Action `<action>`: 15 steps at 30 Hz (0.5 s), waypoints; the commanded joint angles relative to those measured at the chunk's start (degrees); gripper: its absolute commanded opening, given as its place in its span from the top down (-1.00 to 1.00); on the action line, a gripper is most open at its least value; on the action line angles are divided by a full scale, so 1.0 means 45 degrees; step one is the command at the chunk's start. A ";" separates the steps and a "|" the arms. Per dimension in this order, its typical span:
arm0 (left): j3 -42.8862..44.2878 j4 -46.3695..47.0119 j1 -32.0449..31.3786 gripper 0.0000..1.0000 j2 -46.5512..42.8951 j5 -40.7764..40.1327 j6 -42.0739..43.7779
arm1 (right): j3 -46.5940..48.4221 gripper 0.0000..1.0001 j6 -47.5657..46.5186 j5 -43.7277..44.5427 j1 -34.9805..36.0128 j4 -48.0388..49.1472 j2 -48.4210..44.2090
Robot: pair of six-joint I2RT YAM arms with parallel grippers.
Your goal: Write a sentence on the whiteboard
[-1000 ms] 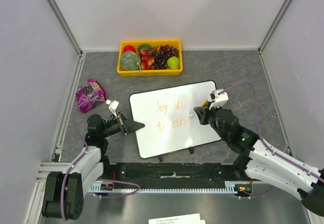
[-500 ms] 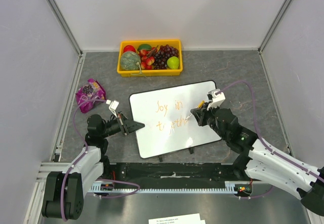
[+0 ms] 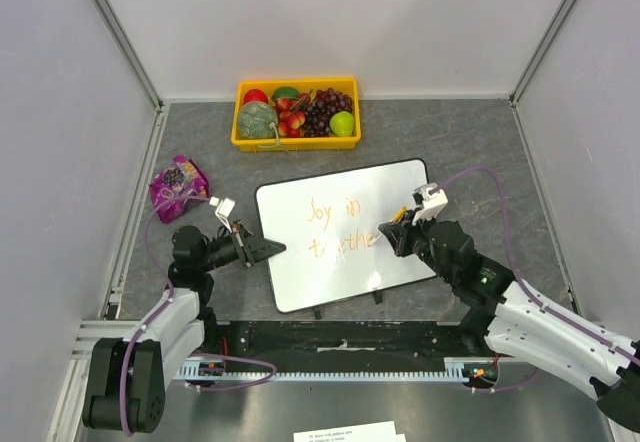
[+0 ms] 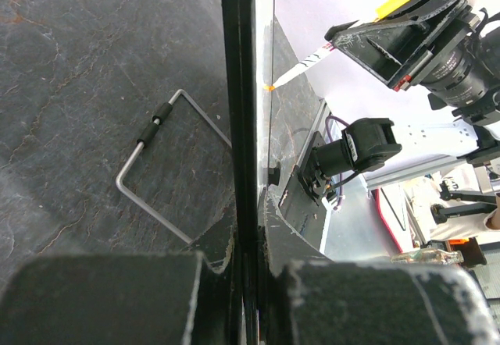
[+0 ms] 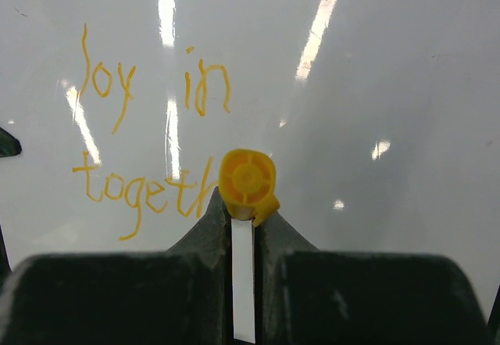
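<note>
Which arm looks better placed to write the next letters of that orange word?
Right. The right gripper holds the marker, its tip by the end of the sentence on the whiteboard; the left gripper only clamps the board's edge.

The whiteboard (image 5: pixel 375 87) filled the frame, glossy, with bright streaks of reflected light running from 12 and 1 o'clock toward the centre. The sentence (image 5: pixel 148 142) lay from centre out to 9 o'clock in thin orange strokes: "Joy in" on the upper line and "togeth" beneath it. At 6 o'clock the right gripper (image 5: pixel 243 228) rose into view, its dark jaws closed on a marker (image 5: pixel 247 179) seen end-on, its round yellow end facing the camera and a white barrel strip between the jaws. The last "h" sat just at 9 o'clock of the yellow end. The marker's tip was hidden.
</note>
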 commanded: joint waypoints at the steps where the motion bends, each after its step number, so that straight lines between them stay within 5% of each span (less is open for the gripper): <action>1: -0.0257 0.0267 -0.0007 0.96 0.0066 0.0063 0.1229 | -0.0274 1.00 -0.0177 0.0765 -0.0049 -0.1115 -0.0042; 15: -0.0257 0.0267 -0.0007 0.96 0.0066 0.0063 0.1229 | 0.1190 1.00 -0.0606 0.1704 -0.0049 -0.0940 -0.0335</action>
